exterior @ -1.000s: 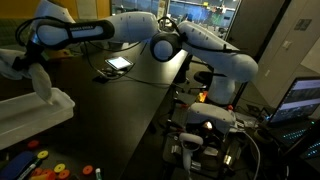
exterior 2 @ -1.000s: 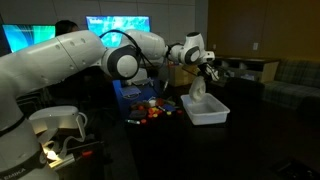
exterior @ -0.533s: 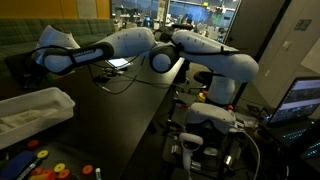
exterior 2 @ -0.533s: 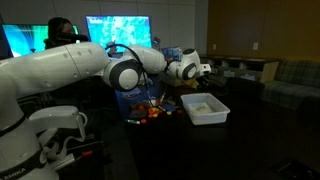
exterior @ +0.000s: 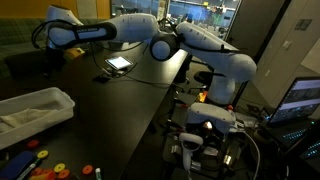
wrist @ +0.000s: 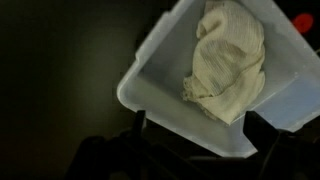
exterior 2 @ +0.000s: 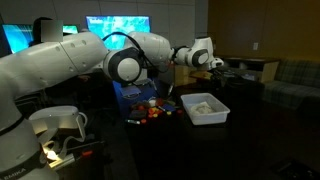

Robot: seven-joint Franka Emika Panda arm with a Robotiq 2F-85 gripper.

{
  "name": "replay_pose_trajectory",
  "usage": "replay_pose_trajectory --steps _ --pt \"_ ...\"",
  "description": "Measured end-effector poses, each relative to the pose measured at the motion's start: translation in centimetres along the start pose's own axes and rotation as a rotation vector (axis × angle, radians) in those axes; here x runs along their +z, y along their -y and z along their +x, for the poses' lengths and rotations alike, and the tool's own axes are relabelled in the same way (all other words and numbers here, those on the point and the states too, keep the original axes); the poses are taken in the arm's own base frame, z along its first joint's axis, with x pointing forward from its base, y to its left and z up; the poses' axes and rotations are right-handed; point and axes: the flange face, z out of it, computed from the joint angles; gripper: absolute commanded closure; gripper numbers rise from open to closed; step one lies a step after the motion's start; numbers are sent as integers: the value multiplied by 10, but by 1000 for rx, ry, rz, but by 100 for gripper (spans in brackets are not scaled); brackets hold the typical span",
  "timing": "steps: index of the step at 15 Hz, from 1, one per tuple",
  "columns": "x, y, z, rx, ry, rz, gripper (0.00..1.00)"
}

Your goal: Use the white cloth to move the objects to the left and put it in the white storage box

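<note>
- White cloth (wrist: 230,55) lies bunched inside the white storage box (wrist: 150,92), heaped toward one end. None of it visibly hangs over the rim in the wrist view, and both exterior views agree (exterior 2: 203,103).
- Fingers (wrist: 140,135) show as dark shapes at the bottom of the wrist view, spread apart with nothing between them. They hang high above the box, well apart from it.
- Objects (exterior 2: 150,108), a scatter of small coloured pieces, sit on the worktop (exterior: 140,110) just left of the box in an exterior view. A red one (wrist: 303,20) is close to the box's far corner.
- Judgement: the placing step looks done.

Risks from here:
- The box looks light. If the arm (exterior 2: 90,60) dips on its way off, it could catch the rim and tip the box or push it into the pieces.
- The cloth heap lies low at one end. A low pass with spread fingers could snag a fold and pull the cloth back out over the wall.
- The scene is dim and the worktop dark, so the box edge is hard to read. A misjudged height is the likely cause of either mishap.
</note>
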Motion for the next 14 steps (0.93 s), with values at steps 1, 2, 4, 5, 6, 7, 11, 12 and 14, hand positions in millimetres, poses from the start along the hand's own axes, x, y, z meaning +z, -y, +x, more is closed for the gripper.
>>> replay_pose_trajectory --steps 1,2,4,5,6,7,11,12,14 --pt "-13 -12 -3 -6 62 2 0" --pt "-24 -22 -7 -10 121 3 0" --pt "-42 -39 -17 -8 234 -1 0" --pt "-49 -46 -23 -3 283 -7 0" --pt "-54 -51 -28 3 323 -13 0" --pt "-58 -55 -33 8 359 -19 0" --pt "-65 -64 -55 34 478 -21 0" --pt "-65 -65 -62 42 504 -18 0" --pt "-66 -69 -75 52 544 -5 0"
